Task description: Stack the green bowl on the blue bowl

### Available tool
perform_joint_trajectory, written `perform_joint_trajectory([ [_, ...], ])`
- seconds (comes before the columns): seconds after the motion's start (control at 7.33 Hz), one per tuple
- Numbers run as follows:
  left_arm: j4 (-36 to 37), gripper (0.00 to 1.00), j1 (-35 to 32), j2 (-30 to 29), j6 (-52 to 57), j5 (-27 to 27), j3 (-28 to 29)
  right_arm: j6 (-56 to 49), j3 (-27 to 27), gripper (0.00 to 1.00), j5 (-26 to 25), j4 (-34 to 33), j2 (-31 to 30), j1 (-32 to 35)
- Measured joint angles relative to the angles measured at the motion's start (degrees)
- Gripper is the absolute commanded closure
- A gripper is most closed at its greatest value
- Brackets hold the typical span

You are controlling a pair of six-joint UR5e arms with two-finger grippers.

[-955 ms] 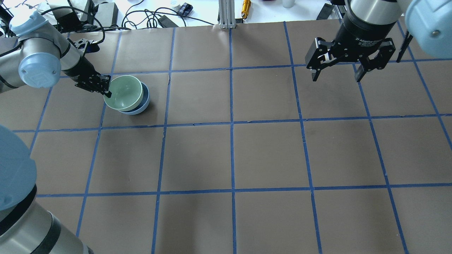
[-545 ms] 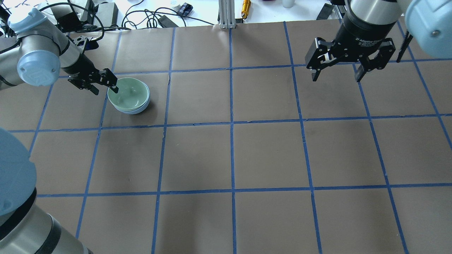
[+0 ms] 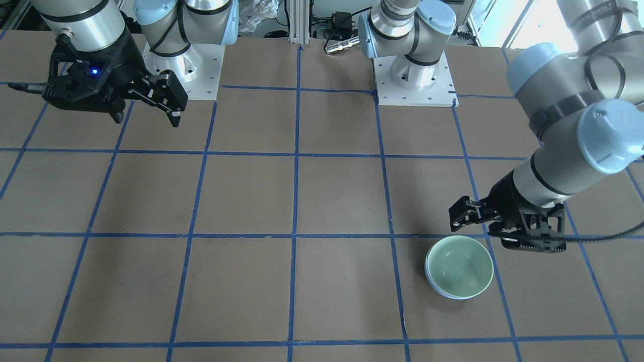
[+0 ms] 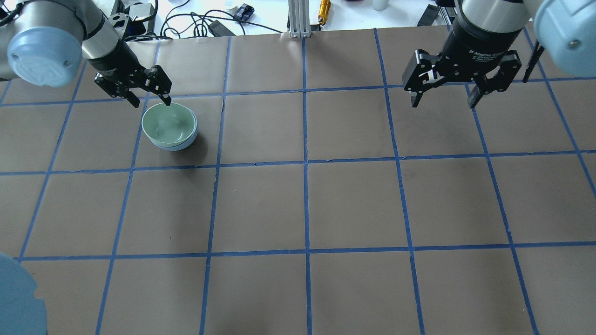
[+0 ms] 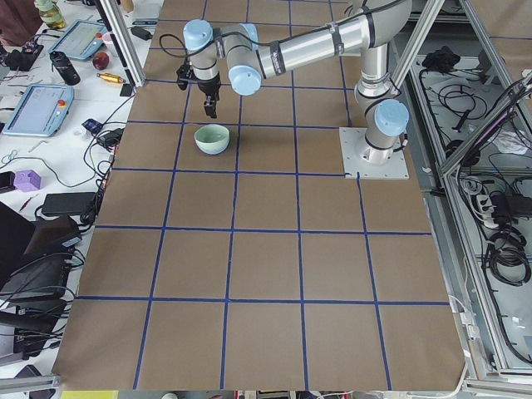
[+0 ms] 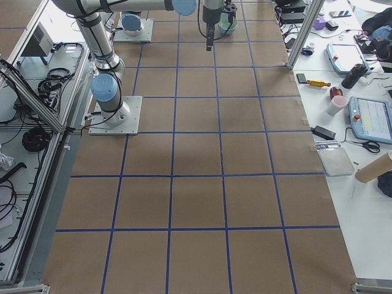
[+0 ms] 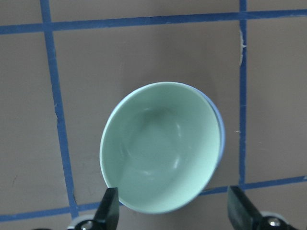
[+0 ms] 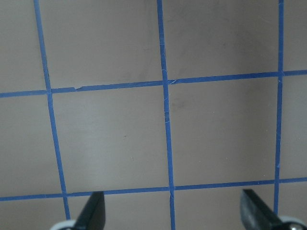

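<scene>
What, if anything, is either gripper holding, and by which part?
Nothing: left gripper and right gripper are open, empty; green bowl sits in blue bowl.

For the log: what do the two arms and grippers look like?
The left arm and right arm: silver tubes, pale blue joint caps. The left gripper and right gripper: black, two-fingered linkages. White lettering marks the right gripper's body, and a blue light glows on it. A black cable trails from the left wrist.
</scene>
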Motion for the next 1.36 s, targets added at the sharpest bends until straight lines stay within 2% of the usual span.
perform_joint_trajectory([
  [0.41, -5.0, 0.11, -7.7, 8.6, -7.3, 5.1, -0.6, 0.0, 0.0, 0.00, 0.0, -0.1, 0.0, 0.0],
  [0.68, -6.9, 0.08, -10.3, 12.5, -12.6, 6.1, -0.7, 0.0, 0.0, 0.00, 0.0, 0.0, 0.0, 0.0],
  [1.36, -8.8, 0.07, -10.6, 15.0, -15.1, 5.8, -0.9, 0.0, 0.0, 0.00, 0.0, 0.0, 0.0, 0.0],
])
